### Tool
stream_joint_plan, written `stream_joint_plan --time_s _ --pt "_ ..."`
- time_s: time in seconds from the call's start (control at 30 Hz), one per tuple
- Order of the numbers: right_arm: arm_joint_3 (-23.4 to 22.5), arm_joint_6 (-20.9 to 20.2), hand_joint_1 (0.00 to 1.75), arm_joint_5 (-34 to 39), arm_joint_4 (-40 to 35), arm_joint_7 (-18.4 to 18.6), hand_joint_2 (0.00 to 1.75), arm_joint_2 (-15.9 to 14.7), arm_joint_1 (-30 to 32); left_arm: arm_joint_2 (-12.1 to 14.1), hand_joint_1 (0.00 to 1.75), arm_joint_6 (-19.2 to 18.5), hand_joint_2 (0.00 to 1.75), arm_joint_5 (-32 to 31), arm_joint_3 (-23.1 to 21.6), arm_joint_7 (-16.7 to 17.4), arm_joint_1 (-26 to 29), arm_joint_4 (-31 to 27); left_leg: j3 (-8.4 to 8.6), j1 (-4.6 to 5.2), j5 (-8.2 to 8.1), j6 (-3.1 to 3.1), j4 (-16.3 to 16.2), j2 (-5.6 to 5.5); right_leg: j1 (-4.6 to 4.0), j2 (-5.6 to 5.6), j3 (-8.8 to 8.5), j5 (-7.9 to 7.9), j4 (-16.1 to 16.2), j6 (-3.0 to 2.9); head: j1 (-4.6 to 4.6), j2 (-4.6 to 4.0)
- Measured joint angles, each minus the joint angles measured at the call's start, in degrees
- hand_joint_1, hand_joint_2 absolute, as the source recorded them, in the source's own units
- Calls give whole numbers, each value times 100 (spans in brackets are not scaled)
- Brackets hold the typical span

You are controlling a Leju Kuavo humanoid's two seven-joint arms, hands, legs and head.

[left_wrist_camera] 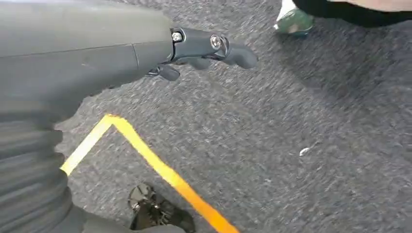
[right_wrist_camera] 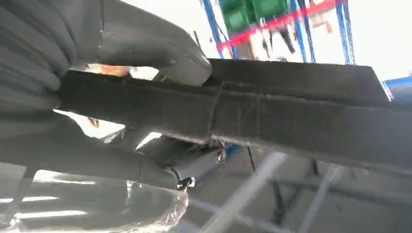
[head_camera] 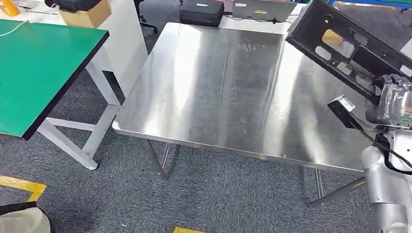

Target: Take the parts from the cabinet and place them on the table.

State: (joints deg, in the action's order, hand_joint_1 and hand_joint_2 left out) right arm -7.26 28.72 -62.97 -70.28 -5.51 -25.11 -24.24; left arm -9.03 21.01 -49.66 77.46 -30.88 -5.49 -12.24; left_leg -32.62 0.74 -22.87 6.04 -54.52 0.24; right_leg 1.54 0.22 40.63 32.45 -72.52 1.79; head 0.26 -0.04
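Observation:
A long black plastic part (head_camera: 340, 46) with several cut-out holes hangs tilted above the right side of the steel table (head_camera: 218, 87). My right hand (head_camera: 393, 99) grips its near end. In the right wrist view the thumb (right_wrist_camera: 145, 46) lies across the part's black edge (right_wrist_camera: 272, 111) and darker fingers wrap the other side. My left hand (left_wrist_camera: 204, 48) hangs over the grey carpet with nothing in it, its dark fingers stretched out and slightly curled.
A green-topped table (head_camera: 39, 68) stands at the left on white legs. A cardboard box (head_camera: 85, 17) and a black case (head_camera: 201, 12) sit beyond the steel table. Yellow tape (left_wrist_camera: 150, 160) marks the carpet. A person's shoe (left_wrist_camera: 291, 22) is near my left hand.

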Motion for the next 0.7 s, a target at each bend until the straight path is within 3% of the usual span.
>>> stream_joint_plan --time_s 0.03,0.07,0.17,0.2,0.23,0.3,0.33,0.37,0.4,0.43,0.6,0.67,0.7 --pt "0 4 175 26 142 -31 175 15 -1 0 0 -7 175 2 0 0 0 0 10 0 -15 -19 -4 -21 12 0 123 -45 -97 56 7 0" --pt "0 9 175 42 270 -59 175 22 -3 -2 0 -9 175 9 2 0 1 0 28 -1 -38 -46 -8 -39 36 -3 76 -213 122 137 -4 0" --pt "4 17 175 -70 601 -44 175 103 -136 -9 0 -7 175 9 2 0 0 0 21 -3 -194 -183 -198 -58 140 -69 -560 -890 1585 355 11 0" --pt "11 20 175 -163 787 15 175 157 -244 13 0 0 175 9 2 0 -1 0 -18 41 -283 -240 -283 -54 70 -69 -613 -848 1554 284 39 0" --pt "13 24 175 -249 922 68 175 186 -296 13 0 6 175 9 2 0 -5 0 -27 49 -330 -251 -332 -55 84 -29 -590 -835 1560 164 4 0" --pt "17 50 175 -374 1287 131 175 243 -403 22 0 6 175 7 2 0 -6 -2 -31 44 -348 -247 -347 -50 88 -24 -589 -808 1531 111 -7 0" --pt "18 59 175 -387 1442 142 175 258 -473 24 0 6 175 7 2 0 -8 -2 -46 -4 -381 -298 -403 -45 173 -2 -597 -793 1517 90 -13 0" --pt "17 68 175 -415 1604 140 175 271 -534 35 0 9 175 0 2 4 -7 0 -53 -11 -438 -345 -487 -45 146 8 -612 -781 1515 71 -7 0" --pt "17 87 175 -441 1792 120 175 288 -614 31 0 17 175 -9 0 7 -8 0 -180 -33 -596 -392 -765 -44 145 2 -643 -777 1514 28 -37 0" --pt "17 122 175 -456 1954 92 175 306 -699 33 0 20 175 -9 2 5 -8 -2 -351 -49 -755 -420 -1089 -44 143 2 -649 -774 1514 23 -24 0" --pt "17 129 175 -466 1986 89 175 311 -719 33 0 20 175 -9 0 7 -8 -2 -397 -53 -793 -426 -1174 -44 142 2 -650 -772 1513 20 -26 0" --pt "20 227 175 -621 2434 76 175 383 -933 35 0 44 175 -2 2 0 -8 0 -998 -92 -1086 -455 -2143 -44 112 13 -667 -745 1511 -13 -42 0" --pt "63 343 175 -805 2858 98 175 496 -1102 35 0 184 175 -101 -20 0 -6 0 -1025 -91 -713 -398 -1878 -46 77 43 -714 -709 1511 -26 -46 0"
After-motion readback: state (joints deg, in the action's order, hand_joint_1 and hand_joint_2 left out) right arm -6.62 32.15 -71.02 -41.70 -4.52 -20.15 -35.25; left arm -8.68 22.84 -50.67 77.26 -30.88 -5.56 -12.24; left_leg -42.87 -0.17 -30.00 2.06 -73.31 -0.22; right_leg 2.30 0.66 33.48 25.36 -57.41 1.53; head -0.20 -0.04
